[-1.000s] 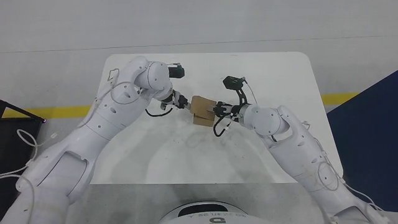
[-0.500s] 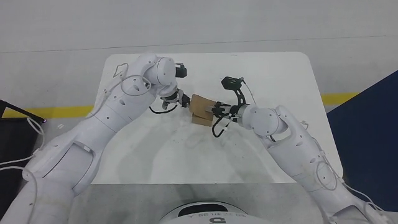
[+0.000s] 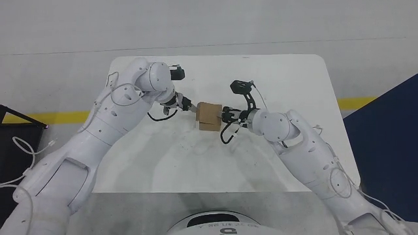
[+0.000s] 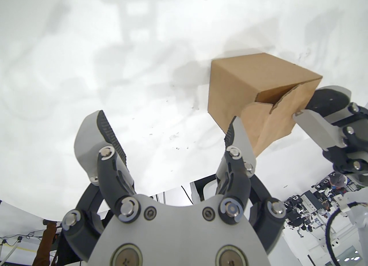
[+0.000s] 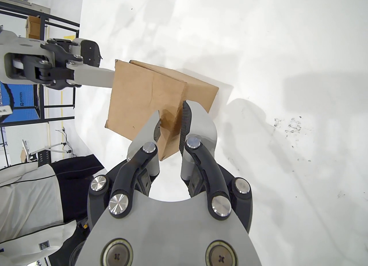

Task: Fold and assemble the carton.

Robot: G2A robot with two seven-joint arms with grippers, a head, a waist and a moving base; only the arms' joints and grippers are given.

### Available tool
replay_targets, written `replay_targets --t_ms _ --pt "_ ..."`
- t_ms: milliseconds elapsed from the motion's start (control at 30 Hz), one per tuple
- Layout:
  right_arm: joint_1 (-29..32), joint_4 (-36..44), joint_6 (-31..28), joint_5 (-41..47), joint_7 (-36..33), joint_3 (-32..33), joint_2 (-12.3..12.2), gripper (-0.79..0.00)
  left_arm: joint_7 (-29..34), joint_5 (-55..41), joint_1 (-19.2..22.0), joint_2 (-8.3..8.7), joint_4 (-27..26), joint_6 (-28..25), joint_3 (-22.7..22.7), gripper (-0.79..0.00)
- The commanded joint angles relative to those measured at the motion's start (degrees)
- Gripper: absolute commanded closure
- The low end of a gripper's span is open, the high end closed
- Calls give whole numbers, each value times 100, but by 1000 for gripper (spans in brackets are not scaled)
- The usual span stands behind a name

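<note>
Where the brown carton (image 3: 209,115) rests on the middle of the desk (image 3: 281,85), the right gripper (image 5: 171,109) pinches a flap (image 5: 165,140) between nearly closed fingers; the left gripper (image 4: 167,119), fingers spread wide, touches the carton's opposite side with one fingertip

- A white tabletop (image 3: 287,78) with rounded corners is showing scattered dark specks.
- A yellow stripe (image 3: 65,116) is running along the grey floor (image 3: 209,13) on both sides of it.
- A black metal rack (image 5: 43,106) is standing beyond the tabletop's edge, carrying a cardboard box (image 5: 33,26).
</note>
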State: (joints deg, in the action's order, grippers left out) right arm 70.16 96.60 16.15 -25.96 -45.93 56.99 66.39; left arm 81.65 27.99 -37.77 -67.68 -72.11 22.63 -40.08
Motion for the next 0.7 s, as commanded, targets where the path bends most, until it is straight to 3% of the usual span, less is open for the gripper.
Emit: replay_targets --t_ms 0,433,667 --pt "0 2 6 -2 -2 1 2 -169 25 -17 -3 -19 29 -25 94 -785" --pt "89 114 65 -104 -16 16 -2 -169 -20 -181 151 -157 207 20 393 -785" --pt "87 137 87 -156 -20 -3 6 -182 -77 -244 168 -174 229 76 340 -785"
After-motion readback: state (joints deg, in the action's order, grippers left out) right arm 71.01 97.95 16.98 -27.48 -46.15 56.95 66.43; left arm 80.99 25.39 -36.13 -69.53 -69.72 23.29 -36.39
